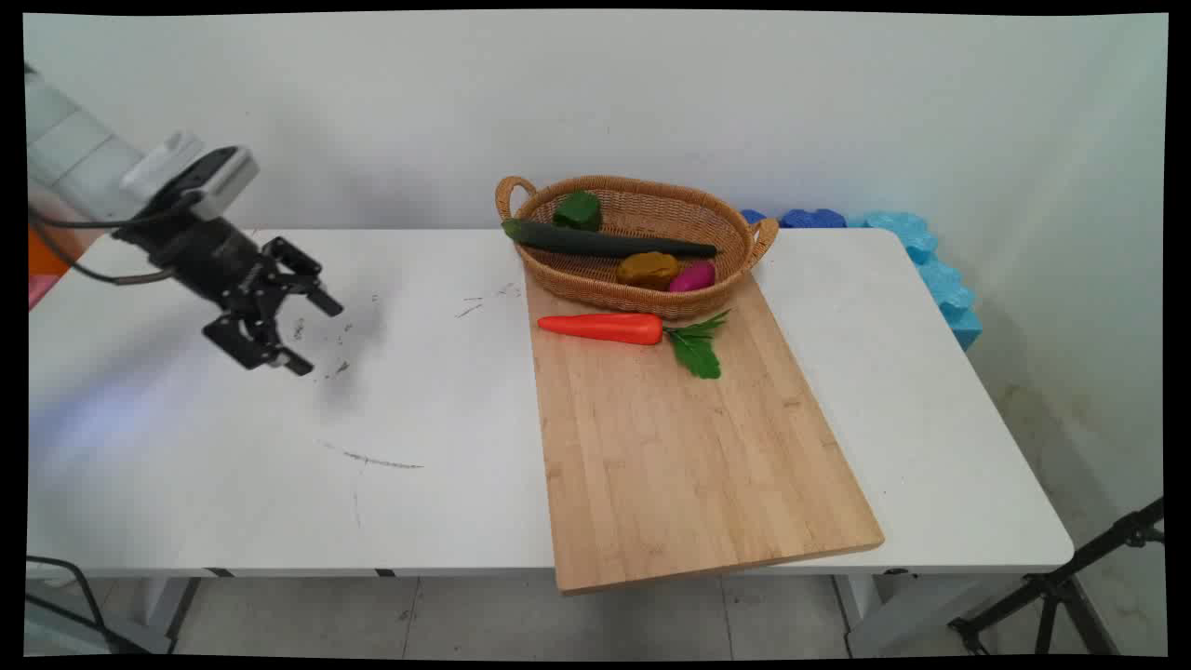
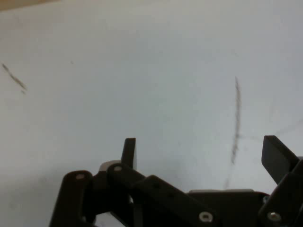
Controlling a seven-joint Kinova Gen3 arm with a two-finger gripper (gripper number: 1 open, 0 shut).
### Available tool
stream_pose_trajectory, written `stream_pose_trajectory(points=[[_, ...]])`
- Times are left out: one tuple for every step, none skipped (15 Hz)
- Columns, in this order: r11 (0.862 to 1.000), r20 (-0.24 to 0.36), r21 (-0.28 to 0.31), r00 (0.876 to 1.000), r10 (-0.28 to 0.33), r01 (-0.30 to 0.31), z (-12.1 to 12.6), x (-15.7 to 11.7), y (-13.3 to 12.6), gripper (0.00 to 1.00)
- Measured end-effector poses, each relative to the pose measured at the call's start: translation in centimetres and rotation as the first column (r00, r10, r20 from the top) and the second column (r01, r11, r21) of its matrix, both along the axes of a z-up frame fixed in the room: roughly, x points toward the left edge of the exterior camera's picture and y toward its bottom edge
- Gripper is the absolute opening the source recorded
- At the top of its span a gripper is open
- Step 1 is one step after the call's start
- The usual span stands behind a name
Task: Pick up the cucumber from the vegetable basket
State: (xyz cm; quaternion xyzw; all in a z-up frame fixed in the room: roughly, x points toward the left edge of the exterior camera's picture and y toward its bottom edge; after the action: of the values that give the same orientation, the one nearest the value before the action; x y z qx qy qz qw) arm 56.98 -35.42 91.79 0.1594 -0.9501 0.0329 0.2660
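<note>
My black gripper (image 1: 314, 335) hangs open above the left part of the white table (image 1: 279, 484), tilted toward the right, with nothing between its fingers. In the hand view the gripper (image 2: 201, 153) shows two spread fingertips over bare, scuffed tabletop (image 2: 165, 71). Far to its right an orange carrot (image 1: 603, 328) with green leaves lies on a wooden cutting board (image 1: 679, 447). Behind it stands a wicker basket (image 1: 735, 244) holding a long dark cucumber (image 1: 605, 244), a green pepper (image 1: 578, 210), a brown potato (image 1: 648, 269) and a magenta vegetable (image 1: 693, 276).
Blue foam pieces (image 1: 916, 251) line the table's far right edge by the wall. A black tripod leg (image 1: 1070, 582) stands on the floor at the lower right. Dark scuff marks (image 1: 372, 459) streak the tabletop between gripper and board.
</note>
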Motion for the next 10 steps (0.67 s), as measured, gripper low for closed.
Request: stream_pose_trajectory(points=[[1.0, 0.001, -0.008, 1.0, 0.007, -0.007, 0.2, -0.8, -0.7, 1.0], [1.0, 0.001, -0.016, 1.0, 0.012, -0.012, 0.4, -1.6, -1.3, 1.0], [0.999, 0.001, -0.025, 1.0, 0.02, -0.02, 0.6, -2.4, -2.1, 1.0], [0.999, -0.001, -0.036, 1.0, 0.03, -0.03, 0.8, -3.3, -3.0, 1.0], [0.998, -0.002, -0.046, 0.999, 0.039, -0.039, 1.0, -4.1, -3.8, 1.0], [0.997, -0.004, -0.058, 0.999, 0.049, -0.049, 1.2, -5.0, -4.8, 1.0], [0.996, -0.007, -0.072, 0.998, 0.059, -0.06, 1.4, -5.9, -5.8, 1.0], [0.994, -0.011, -0.083, 0.998, 0.068, -0.069, 1.5, -6.7, -6.7, 1.0], [0.992, -0.015, -0.097, 0.997, 0.077, -0.078, 1.6, -7.6, -7.8, 1.0], [0.99, -0.019, -0.111, 0.996, 0.087, -0.089, 1.7, -8.6, -8.9, 1.0]])
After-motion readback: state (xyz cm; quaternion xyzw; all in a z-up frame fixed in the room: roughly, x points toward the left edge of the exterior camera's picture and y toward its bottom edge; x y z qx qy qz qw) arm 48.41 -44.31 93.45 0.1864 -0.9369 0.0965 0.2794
